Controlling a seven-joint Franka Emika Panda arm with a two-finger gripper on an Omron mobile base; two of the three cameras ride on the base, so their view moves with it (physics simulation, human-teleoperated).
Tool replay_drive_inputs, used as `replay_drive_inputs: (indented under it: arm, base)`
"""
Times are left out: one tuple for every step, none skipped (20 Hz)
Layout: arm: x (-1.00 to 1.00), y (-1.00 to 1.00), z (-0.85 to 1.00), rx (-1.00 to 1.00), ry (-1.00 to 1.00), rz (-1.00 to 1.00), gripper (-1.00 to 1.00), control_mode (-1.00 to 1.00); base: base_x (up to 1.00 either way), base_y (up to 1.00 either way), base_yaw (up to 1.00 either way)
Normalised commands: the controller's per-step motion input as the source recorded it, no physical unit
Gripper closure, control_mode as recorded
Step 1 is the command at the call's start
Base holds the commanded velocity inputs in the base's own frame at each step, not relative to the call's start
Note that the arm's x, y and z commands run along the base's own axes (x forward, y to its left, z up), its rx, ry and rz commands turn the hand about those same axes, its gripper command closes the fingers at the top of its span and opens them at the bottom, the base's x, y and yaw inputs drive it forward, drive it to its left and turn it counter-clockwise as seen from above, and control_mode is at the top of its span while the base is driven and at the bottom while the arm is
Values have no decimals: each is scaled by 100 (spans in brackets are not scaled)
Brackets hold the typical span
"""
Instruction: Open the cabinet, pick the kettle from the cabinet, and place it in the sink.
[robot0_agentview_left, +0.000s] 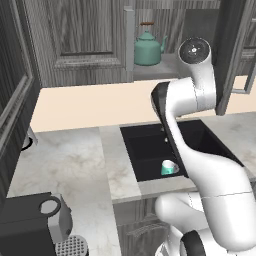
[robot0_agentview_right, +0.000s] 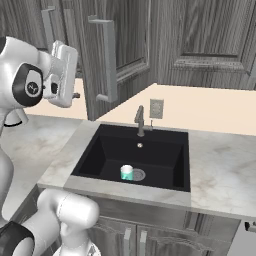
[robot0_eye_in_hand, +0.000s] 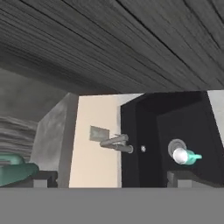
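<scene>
Cabinet (robot0_agentview_left: 85, 35) right door (robot0_agentview_right: 117, 55) swung open, standing edge-on over the sink's left side; left door shut. Kettle (robot0_agentview_left: 148, 47), teal with dark handle, sits upright on the exposed shelf just beside the shut door's edge, open room to its right. Sink (robot0_agentview_left: 145, 150) below, black basin, faucet (robot0_agentview_right: 140, 121) at back rim, small teal cup (robot0_agentview_right: 127, 172) by the drain. Gripper (robot0_eye_in_hand: 107, 181) jaws spread wide, holding nothing, touching nothing; kettle body shows at hand view's lower left, near one fingertip.
</scene>
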Motion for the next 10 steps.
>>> replay_drive_inputs:
  arm:
    - [15, -18, -1, 0, -10, -29, -100, -100]
    - [15, -20, 0, 0, -3, -31, -100, -100]
    - [15, -24, 0, 0, 0, -32, -100, -100]
    - [10, -25, 0, 3, 0, -30, -100, -100]
    - [2, -28, 6, 6, 0, -29, -100, -100]
    - [0, -29, 7, 7, 0, -29, -100, -100]
    - [3, -29, 6, 7, 4, -29, -100, -100]
    - [3, -29, 6, 8, 4, -29, -100, -100]
    - [0, -30, 5, 8, 0, -27, -100, -100]
    - [0, -34, 6, 9, 0, -26, -100, -100]
  base:
    - [0, 0, 0]
    - [0, 0, 0]
    - [0, 0, 0]
    - [0, 0, 0]
    - [0, 0, 0]
    - [0, 0, 0]
    - [0, 0, 0]
    - [0, 0, 0]
    - [0, 0, 0]
    - [0, 0, 0]
